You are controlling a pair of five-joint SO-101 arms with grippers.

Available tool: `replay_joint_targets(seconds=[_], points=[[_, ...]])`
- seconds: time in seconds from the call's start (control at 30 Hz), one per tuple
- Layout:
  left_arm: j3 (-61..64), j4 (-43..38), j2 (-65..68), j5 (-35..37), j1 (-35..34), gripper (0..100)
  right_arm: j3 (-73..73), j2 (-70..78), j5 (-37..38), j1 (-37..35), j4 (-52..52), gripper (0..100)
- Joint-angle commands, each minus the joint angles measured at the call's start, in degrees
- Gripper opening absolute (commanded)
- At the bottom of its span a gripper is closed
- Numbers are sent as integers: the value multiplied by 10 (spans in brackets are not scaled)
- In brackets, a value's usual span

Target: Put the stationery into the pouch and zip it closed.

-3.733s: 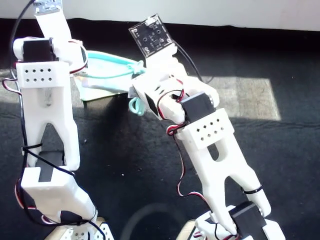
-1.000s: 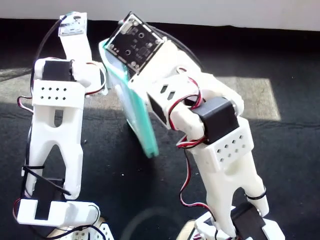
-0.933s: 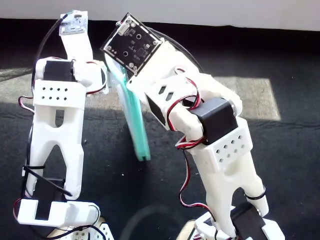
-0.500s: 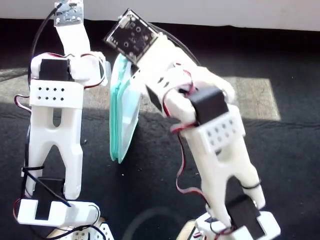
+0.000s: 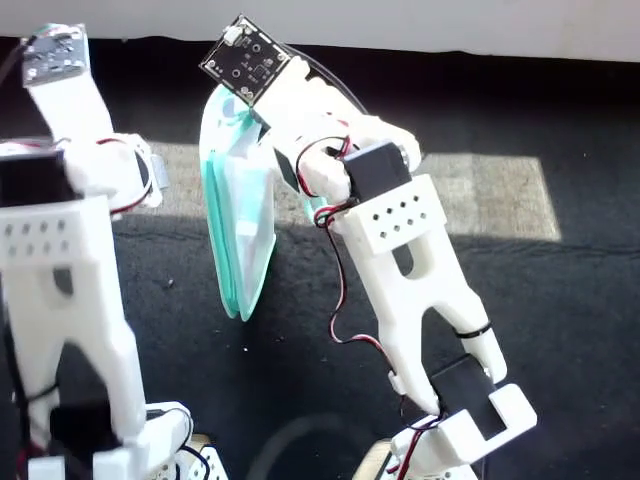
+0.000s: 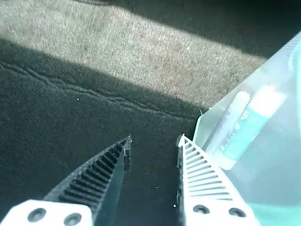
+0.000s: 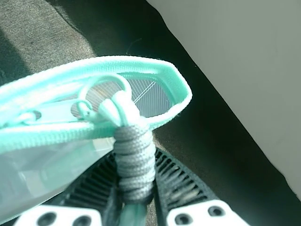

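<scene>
The clear pouch (image 5: 238,230) with mint-green edging hangs upright above the dark table, its lower corner near the cloth. My right gripper (image 7: 135,188) is shut on the grey-and-mint pull cord (image 7: 134,155) tied to the zipper ring (image 7: 101,92) at the pouch's top end. In the high view the right wrist (image 5: 290,110) stands over the pouch's top. My left gripper (image 6: 154,141) is open with nothing between its fingers, close beside the pouch's edge (image 6: 263,141) and over bare cloth. Through the clear wall a mint-and-white pen-like item (image 6: 244,127) shows inside.
Black cloth covers the table, with a sunlit patch (image 5: 500,195) to the right of the arms and another (image 6: 117,52) beyond my left gripper. A white wall (image 5: 450,25) borders the far edge. The left arm (image 5: 60,250) stands tall at the left side.
The right arm lifted the pouch off the table by its cord, and it now hangs on edge. In the last half second the left arm pulled away to the left.
</scene>
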Motion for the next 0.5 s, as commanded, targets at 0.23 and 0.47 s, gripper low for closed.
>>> replay_joint_targets(seconds=[0.23, 0.47], points=[[97, -28, -80, 5, 128, 175, -8, -4, 3, -5, -15, 5], [118, -82, -80, 5, 148, 176, -8, -4, 3, -4, -13, 5]])
